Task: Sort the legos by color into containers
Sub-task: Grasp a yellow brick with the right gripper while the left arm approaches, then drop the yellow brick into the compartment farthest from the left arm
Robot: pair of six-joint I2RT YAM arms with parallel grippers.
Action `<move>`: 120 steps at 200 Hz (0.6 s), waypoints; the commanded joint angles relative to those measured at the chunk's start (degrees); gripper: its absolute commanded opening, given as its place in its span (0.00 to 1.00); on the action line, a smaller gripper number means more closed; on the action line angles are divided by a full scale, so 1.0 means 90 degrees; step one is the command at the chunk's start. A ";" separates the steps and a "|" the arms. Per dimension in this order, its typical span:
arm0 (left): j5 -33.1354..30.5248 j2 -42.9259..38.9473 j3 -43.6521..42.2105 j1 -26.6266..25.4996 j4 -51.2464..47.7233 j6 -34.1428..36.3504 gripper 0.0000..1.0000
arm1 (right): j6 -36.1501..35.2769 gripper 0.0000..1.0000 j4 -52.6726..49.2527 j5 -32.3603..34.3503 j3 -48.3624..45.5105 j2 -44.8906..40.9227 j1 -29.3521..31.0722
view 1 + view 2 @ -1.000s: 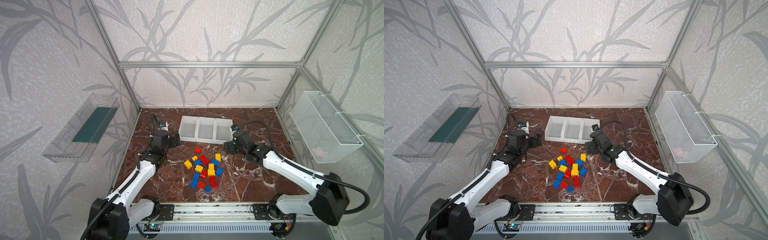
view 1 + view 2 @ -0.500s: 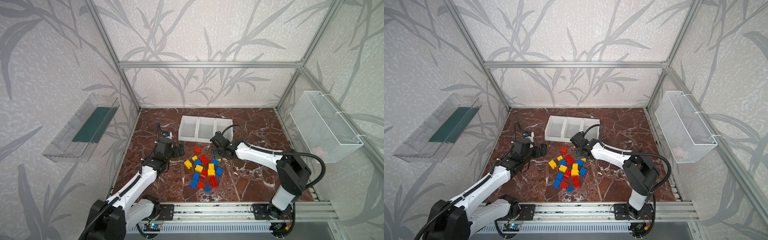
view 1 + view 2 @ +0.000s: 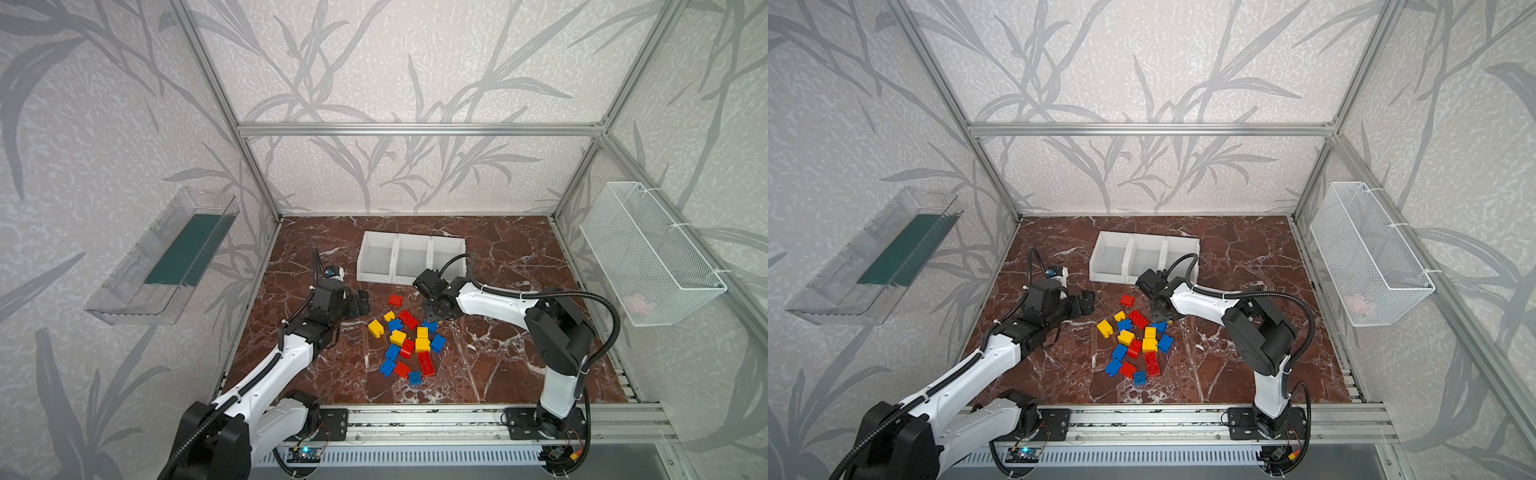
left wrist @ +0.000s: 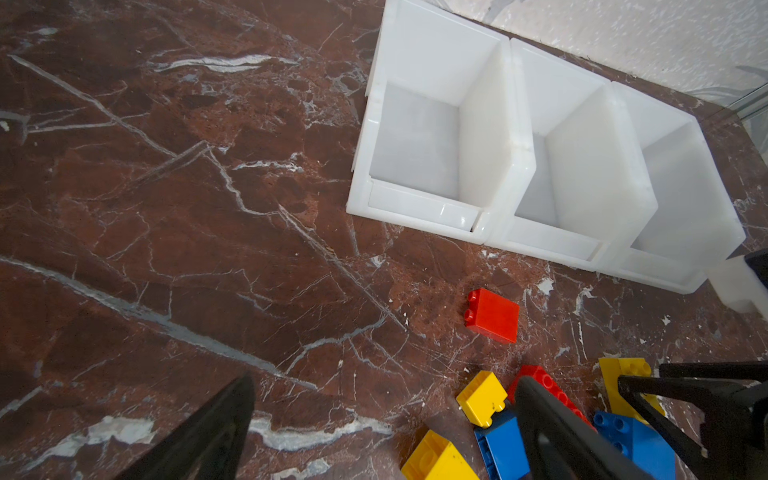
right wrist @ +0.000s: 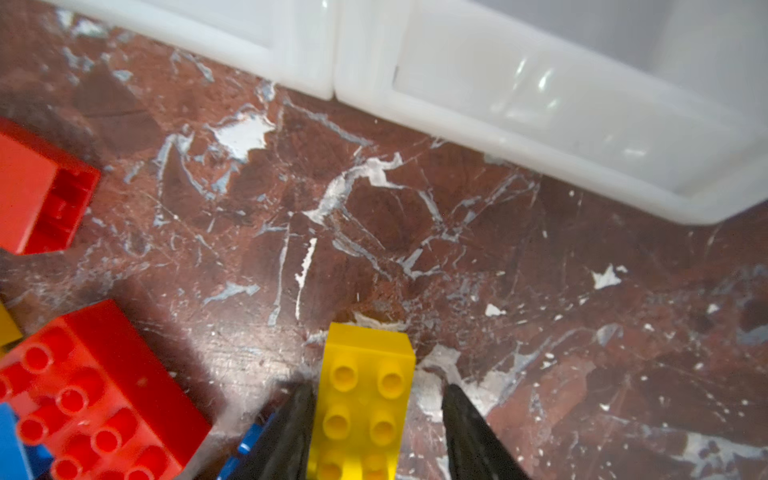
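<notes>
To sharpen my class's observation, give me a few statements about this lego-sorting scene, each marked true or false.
1. All three containers are empty. True.
2. The right tool straddles a blue lego. False: a yellow lego lies between its jaws.
3. The left tool holds a red lego. False: it is open and empty.
4. One red lego lies apart from the pile, nearer the containers. True.

Marble tabletop (image 3: 498, 374) w/ loose legos (image 3: 422, 345) & 3 joined containers (image 3: 376, 275)
</notes>
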 commanded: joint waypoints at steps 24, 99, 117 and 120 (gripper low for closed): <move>0.0020 -0.0101 -0.0105 -0.0046 0.0049 -0.0228 0.99 | 0.0076 0.44 0.0159 -0.0265 -0.0258 0.0006 -0.0113; 0.0040 -0.0185 -0.0154 -0.0066 0.0051 -0.0310 0.99 | -0.0370 0.29 0.0025 -0.0159 -0.0130 -0.0430 -0.0218; 0.0022 -0.0281 -0.0182 -0.0066 0.0060 -0.0306 0.99 | -0.0764 0.29 -0.0141 -0.0074 0.0219 -0.0696 -0.0375; 0.0011 -0.0288 -0.0182 -0.0066 0.0058 -0.0302 0.99 | -0.0835 0.29 -0.0160 -0.0070 0.0302 -0.0725 -0.0426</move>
